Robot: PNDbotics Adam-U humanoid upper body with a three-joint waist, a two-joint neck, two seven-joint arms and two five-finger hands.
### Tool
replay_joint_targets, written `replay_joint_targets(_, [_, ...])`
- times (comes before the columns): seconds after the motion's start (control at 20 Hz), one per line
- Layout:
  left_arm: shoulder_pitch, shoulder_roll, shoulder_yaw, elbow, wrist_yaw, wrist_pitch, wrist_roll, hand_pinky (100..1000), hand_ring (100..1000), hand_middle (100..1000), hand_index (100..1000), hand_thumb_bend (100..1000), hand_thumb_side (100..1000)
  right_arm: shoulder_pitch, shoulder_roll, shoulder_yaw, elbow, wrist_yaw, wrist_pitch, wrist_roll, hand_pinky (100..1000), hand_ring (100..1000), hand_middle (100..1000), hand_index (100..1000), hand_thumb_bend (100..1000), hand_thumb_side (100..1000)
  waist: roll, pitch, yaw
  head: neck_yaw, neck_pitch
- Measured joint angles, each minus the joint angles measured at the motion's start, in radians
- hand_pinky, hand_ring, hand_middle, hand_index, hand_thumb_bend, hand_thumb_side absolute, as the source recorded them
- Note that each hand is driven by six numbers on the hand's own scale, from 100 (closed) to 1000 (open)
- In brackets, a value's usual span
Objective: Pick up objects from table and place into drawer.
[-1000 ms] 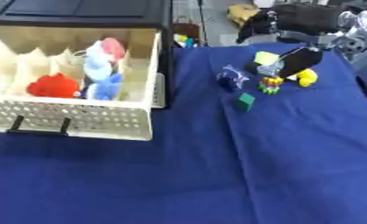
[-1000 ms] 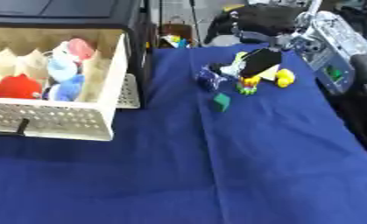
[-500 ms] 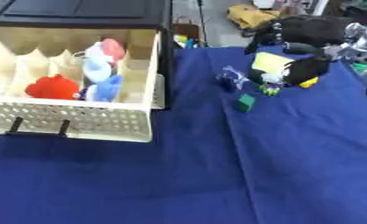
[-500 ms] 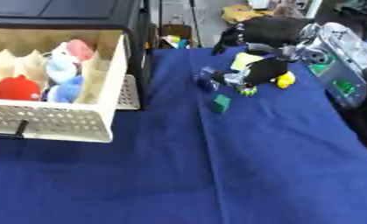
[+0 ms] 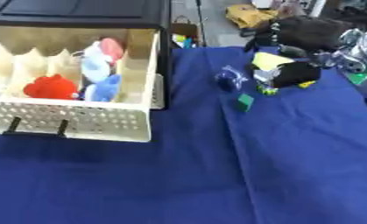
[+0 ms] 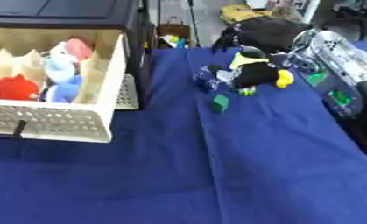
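Observation:
My right hand, black, lies over a cluster of small toys at the back right of the blue cloth; whether it holds any of them is hidden. A pale yellow piece shows at its far side, a yellow toy at its right, and a small green-yellow bit under it. Just left of the hand sits a dark blue object. A green block lies in front of that. The cream drawer stands open at the left, with a red toy and blue toys in it.
The drawer juts from a black cabinet at the back left. A black part of my right hand sits behind the toys. My silver right forearm comes in from the right edge. Blue cloth covers the whole near part of the table.
My right hand has sunk a little lower onto the toy cluster. The toys on the cloth and the drawer have stayed where they were.

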Motion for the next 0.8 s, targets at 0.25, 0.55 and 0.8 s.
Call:
replay_joint_targets(0.25, [-0.002, 0.0, 0.0, 0.0, 0.0, 0.002, -0.002, 656, 643, 803, 862, 323, 1000, 0.025, 0.058, -0.011, -0.006, 0.037, 0.045, 0.04, 752, 844, 639, 865, 220, 1000, 0.001, 0.003, 0.001, -0.002, -0.001])
replay_joint_targets(0.55, [-0.003, -0.001, 0.0, 0.0, 0.0, 0.002, -0.002, 656, 643, 802, 859, 321, 1000, 0.059, 0.129, -0.05, -0.006, 0.071, 0.078, 0.076, 736, 851, 545, 886, 389, 1000, 0.001, 0.008, 0.002, -0.004, -0.006])
replay_joint_targets(0.8, [-0.004, -0.001, 0.0, 0.0, 0.0, 0.004, -0.003, 655, 643, 801, 858, 318, 1000, 0.096, 0.19, -0.103, -0.006, 0.097, 0.11, 0.094, 733, 853, 503, 893, 665, 1000, -0.001, 0.009, 0.0, -0.005, -0.008])
